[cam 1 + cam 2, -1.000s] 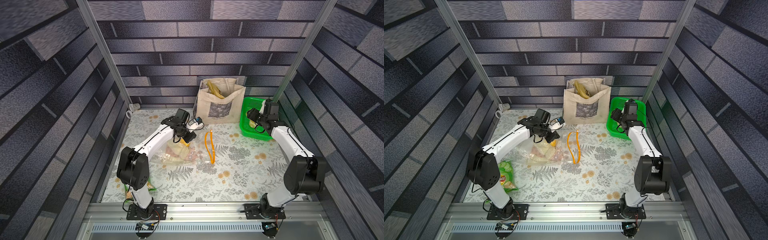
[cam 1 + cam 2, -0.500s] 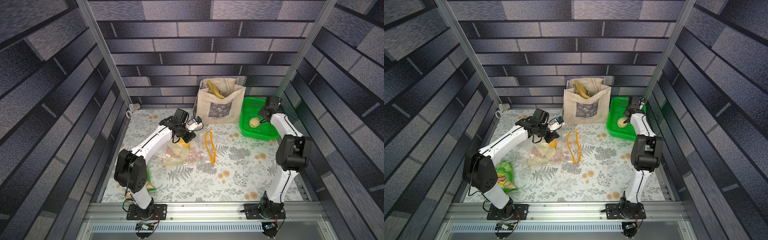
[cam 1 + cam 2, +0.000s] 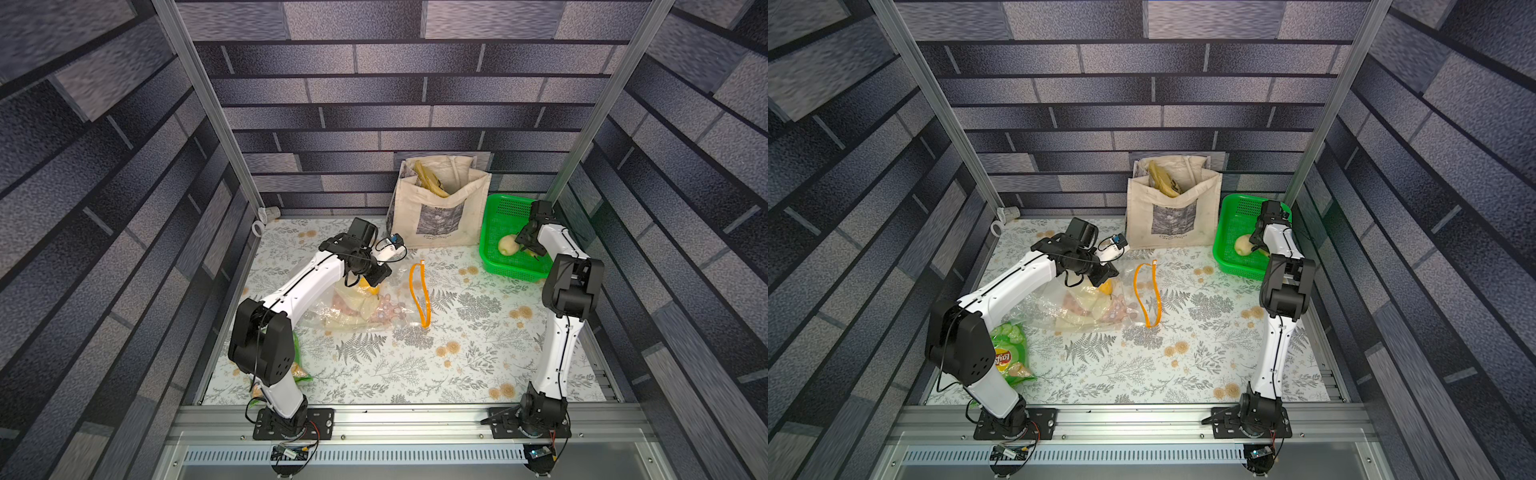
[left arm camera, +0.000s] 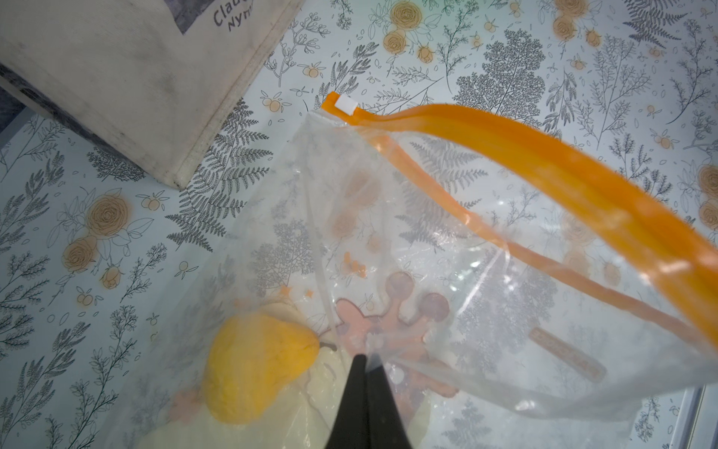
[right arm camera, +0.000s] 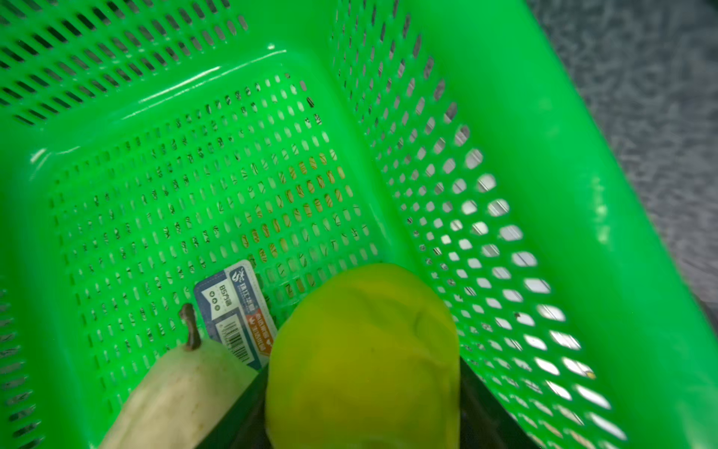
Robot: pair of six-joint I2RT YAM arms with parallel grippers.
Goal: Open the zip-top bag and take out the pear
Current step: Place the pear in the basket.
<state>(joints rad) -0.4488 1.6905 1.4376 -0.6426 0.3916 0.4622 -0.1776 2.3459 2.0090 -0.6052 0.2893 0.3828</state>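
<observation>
Clear, crinkly film makes up the zip-top bag point(image 3: 357, 307), which lies left of the table's point(image 3: 457, 353) middle. Its orange zip strip point(image 3: 419, 295) is parted into a loop that faces the right edge, so the mouth is open. Inside, about midway along the bag, lies the yellow pear point(image 4: 252, 369), its stem pointing toward the mouth among flat pale and pink pieces.

The left gripper point(image 4: 362, 359) has its jaws fully closed on a fold of the upper film just beside the pear, tenting it up.

At the far right corner the right gripper point(image 3: 527, 245) reaches into the green basket point(image 3: 503, 208). Its jaws stand wide and a yellow-green fruit point(image 5: 361, 350) fills the gap between them, seemingly gripped. I cannot tell whether it is a pear. A pale pear point(image 5: 182, 385) rests beside it.

The film looks thin, limp and slippery. It will likely sag back over the fruit unless pinched and lifted, and a grip near the strip should hold the mouth open best. The yellow pear looks firm, smooth and fairly light, and it would probably roll. I would take it across its broad belly with widely opened jaws, not by the stem, and squeeze gently to avoid bruising it.
</observation>
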